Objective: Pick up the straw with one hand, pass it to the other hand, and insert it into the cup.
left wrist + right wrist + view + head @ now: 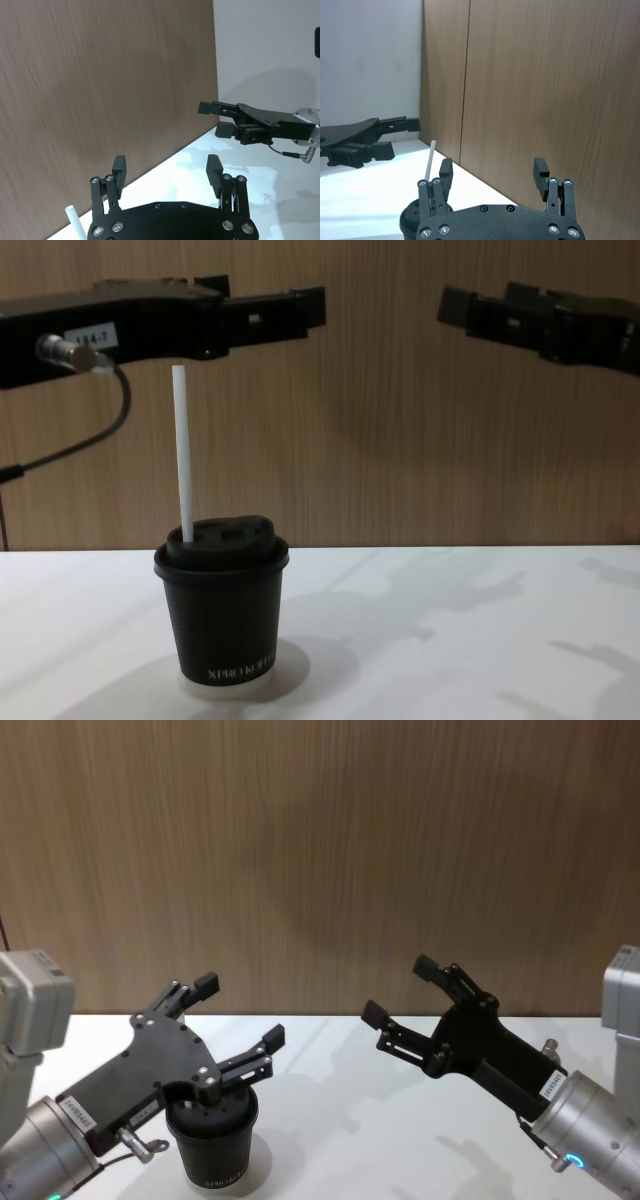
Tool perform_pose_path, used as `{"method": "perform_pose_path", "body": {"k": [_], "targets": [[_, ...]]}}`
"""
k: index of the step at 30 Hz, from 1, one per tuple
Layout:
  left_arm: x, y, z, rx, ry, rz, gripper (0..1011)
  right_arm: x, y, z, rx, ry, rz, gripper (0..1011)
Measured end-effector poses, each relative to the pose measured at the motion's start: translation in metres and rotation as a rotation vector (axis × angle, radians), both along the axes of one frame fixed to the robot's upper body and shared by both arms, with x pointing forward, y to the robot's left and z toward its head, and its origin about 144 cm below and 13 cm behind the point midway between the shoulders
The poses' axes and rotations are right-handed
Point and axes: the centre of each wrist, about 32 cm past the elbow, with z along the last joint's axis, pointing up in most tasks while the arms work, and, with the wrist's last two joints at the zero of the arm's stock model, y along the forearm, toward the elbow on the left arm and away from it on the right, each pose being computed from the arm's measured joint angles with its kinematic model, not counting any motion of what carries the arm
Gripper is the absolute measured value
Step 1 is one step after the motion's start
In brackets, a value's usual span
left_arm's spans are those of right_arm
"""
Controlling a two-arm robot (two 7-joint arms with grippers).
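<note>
Now I see my left pincer (240,1010) wide open above the cup (222,615), holding nothing. The straw (181,453) stands in its lid. My right pincer (400,990) is open too, well apart. The cup reads "XPRO KOFFEE".

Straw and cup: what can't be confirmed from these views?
- Head view: the left hand covers the cup lid, hiding the straw.
- Chest view: how far the straw goes into the cup is hidden by the lid.
- Left wrist view: the straw's lower part is cut off by the frame's edge.
</note>
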Motion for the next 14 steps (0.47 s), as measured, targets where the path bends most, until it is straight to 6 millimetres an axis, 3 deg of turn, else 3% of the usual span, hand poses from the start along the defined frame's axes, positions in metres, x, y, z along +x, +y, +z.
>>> {"method": "perform_pose_path", "body": {"k": [14], "targets": [[0.0032,-0.0048,-0.0073,-0.001,0.019,-0.015,1003,-0.0087,-0.0048,0.0021,0.01,0.021,0.007,1001]]}}
